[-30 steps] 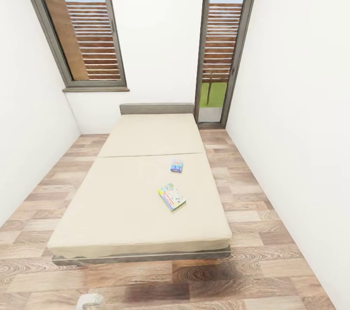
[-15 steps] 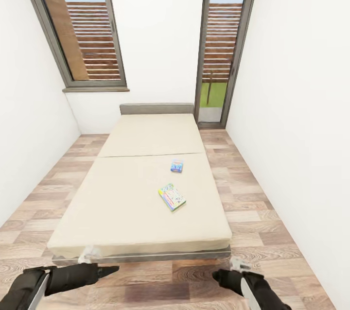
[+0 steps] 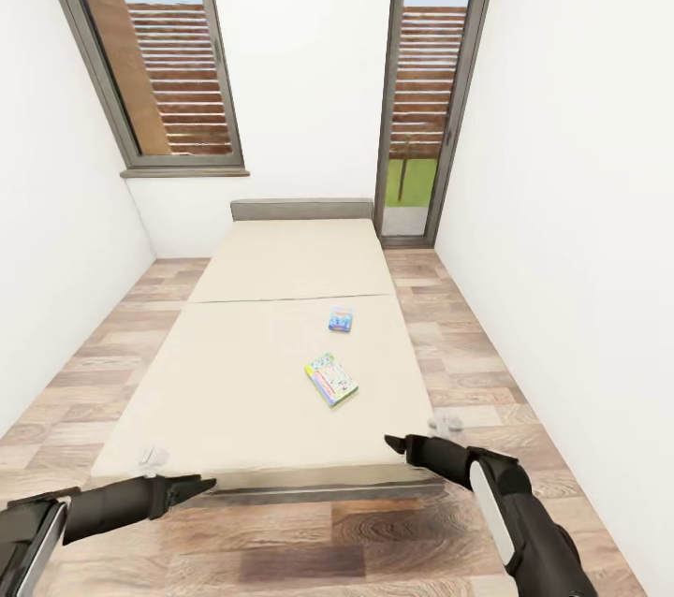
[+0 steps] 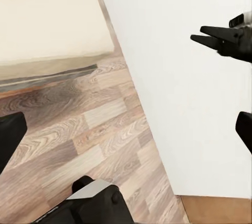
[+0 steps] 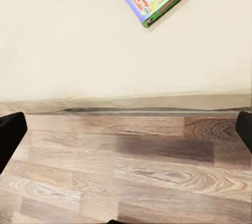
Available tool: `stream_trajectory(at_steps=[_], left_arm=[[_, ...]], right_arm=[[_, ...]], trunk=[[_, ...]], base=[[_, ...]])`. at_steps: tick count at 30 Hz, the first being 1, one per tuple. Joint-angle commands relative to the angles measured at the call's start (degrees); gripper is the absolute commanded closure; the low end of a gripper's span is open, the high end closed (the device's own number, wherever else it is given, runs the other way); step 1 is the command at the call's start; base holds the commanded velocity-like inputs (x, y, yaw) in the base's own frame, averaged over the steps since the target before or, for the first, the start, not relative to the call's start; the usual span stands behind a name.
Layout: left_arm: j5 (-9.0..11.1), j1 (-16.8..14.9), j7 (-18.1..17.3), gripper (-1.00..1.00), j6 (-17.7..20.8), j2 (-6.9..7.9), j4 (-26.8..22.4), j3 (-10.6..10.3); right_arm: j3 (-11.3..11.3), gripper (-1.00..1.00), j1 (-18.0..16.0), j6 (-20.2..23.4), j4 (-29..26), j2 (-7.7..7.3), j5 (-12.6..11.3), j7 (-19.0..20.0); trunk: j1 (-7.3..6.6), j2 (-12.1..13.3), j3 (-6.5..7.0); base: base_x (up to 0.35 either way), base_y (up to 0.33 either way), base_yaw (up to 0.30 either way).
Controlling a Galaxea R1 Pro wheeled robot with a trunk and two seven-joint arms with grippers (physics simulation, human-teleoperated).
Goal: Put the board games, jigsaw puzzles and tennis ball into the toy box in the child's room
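On bed: 2 board games | left gripper, right gripper: 2 jaws, both released, empty

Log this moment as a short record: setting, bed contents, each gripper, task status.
setting: room with white walls, plank floor, tall windows
bed: beige mattress, grey headboard at the far end
larger game box: flat on the mattress, nearer the foot
smaller game box: flat on the mattress, farther back, apart from the larger one
left gripper: empty, above the floor at the bed's foot
right gripper: empty, at the bed's near corner
task status: both boxes untouched
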Motion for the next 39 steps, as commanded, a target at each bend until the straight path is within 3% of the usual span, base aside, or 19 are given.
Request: stream_trajectory(at_steps=[1, 10, 22, 39], left_arm=[[0.11, -0.03, -0.95, -1.0, 0.51, 0.12, -0.11, 0.34], [-0.09, -0.03, -4.16, -1.0, 0.46, 0.9, -0.5, 5.54], [-0.02, -0.02, -4.42, -1.0, 0.43, 0.88, -0.84, 6.16], [0.02, -0.02, -4.42, -1.0, -0.07, 0.9, -0.85, 6.0]], right_arm=[[-0.21, -1.0, -0.04, 0.53, -0.81, 0.14, -0.28, 0.36], [0.11, -1.0, -0.05, 0.14, -5.45, 0.5, -3.25, 1.45], [-2.39, -1.0, -0.05, 0.22, -6.32, 0.43, -4.95, 1.67], [-2.33, -1.0, -0.05, -0.04, -6.07, 0.75, -5.09, 1.23]], trunk=[[0.04, -0.11, -0.12], [0.04, -0.11, -0.12], [0.04, -0.11, -0.12], [0.04, -0.11, -0.12]], base=[[0.0, 0.0, 0.0], [0.0, 0.063, 0.0], [0.0, 0.085, 0.0], [0.0, 0.043, 0.0]])
